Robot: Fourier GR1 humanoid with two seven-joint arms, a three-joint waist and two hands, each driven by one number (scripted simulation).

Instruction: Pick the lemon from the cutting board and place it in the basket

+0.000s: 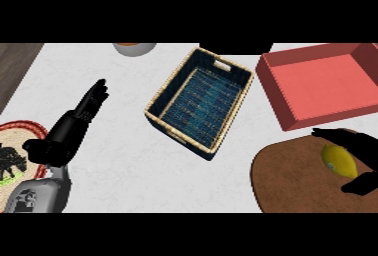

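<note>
In the head view, much is cut off. The right hand runs out of the picture's right edge at about 3 to 4 o'clock, so only dark fingers above and a thumb below show, and its palm and forearm are hidden. The brown cutting board is clipped by the lower and right edges at 4 to 5 o'clock. The red tray at 2 o'clock loses its far corner at the right edge. A grey cup at 11 o'clock shows only its lower rim. At 8 o'clock a round woven mat with a dark animal figure is cut by the left edge and partly covered by the left forearm.

The blue basket with its tan woven rim lies tilted at the centre, slightly toward 12 o'clock, well apart from both hands. Bare white counter opens between the basket's lower corner and the cutting board, and also between the basket and the left hand.

The lemon lies on the cutting board at 4 o'clock, between the right hand's fingers and thumb, which curve round it; whether they touch it is hard to tell. The left hand at 9 o'clock is spread with straight fingers pointing toward 1 o'clock, holding nothing.
</note>
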